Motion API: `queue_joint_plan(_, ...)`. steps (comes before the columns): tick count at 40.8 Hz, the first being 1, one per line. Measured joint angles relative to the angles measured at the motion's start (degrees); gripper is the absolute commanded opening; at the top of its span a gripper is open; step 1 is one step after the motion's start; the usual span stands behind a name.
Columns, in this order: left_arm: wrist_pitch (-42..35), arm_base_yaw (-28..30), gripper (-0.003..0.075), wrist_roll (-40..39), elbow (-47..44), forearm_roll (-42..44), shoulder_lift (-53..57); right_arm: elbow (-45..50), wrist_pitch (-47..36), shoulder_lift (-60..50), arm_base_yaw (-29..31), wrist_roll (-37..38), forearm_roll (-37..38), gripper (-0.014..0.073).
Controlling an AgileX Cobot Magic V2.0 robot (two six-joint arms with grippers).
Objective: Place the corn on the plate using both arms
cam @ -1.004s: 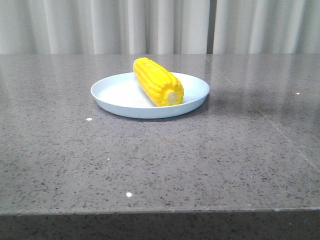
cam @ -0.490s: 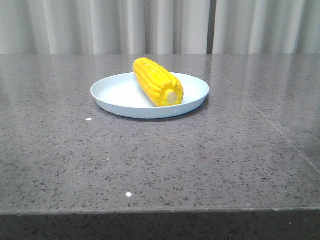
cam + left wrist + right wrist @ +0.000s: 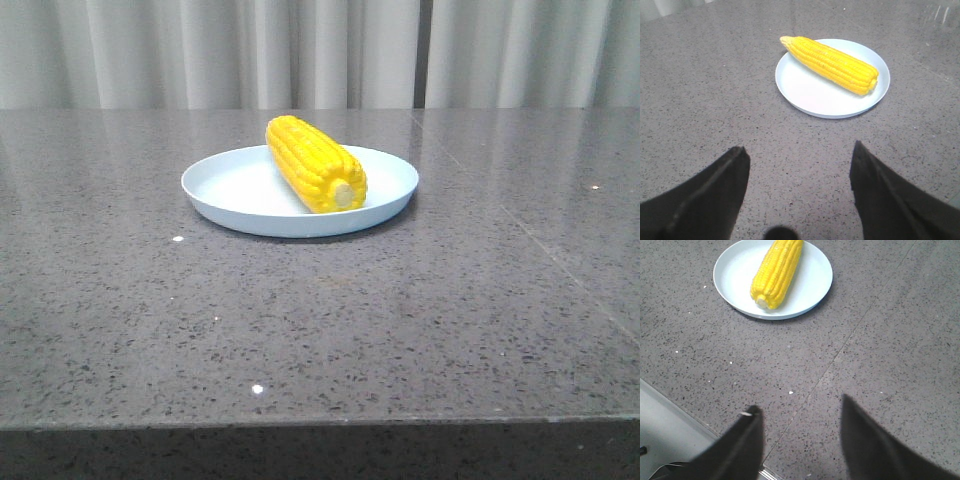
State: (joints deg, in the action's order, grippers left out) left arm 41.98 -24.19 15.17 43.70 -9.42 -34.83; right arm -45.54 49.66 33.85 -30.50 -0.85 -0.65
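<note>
The yellow corn (image 3: pixel 316 163) lies on the pale blue-white plate (image 3: pixel 230 190) at the middle of the grey stone table, its pale stub end toward the front. Neither arm shows in the front view. In the left wrist view the corn (image 3: pixel 832 64) and plate (image 3: pixel 805 90) lie well beyond my left gripper (image 3: pixel 799 150), which is open and empty over bare table. In the right wrist view the corn (image 3: pixel 776 272) and plate (image 3: pixel 810 285) lie well beyond my right gripper (image 3: pixel 799 407), also open and empty.
The grey speckled table (image 3: pixel 400 320) has its front edge near the bottom of the front view. A seam line (image 3: pixel 840 352) runs across the tabletop. The table edge (image 3: pixel 685 415) lies beside the right gripper. Pale curtains (image 3: pixel 320 50) hang behind.
</note>
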Motion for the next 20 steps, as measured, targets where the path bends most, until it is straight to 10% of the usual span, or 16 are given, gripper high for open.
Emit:
queue_joint_plan(10, 0.0, 0.0, -0.0021, 0.0, 0.0, 0.4, 0.0, 0.1, 0.0, 0.0, 0.0, 0.0, 0.0, -0.0066)
queue_joint_plan(20, 0.0, 0.0, -0.0020, 0.0, 0.0, 0.4, 0.0, 0.1, 0.4, 0.0, 0.0, 0.0, 0.0, -0.0068)
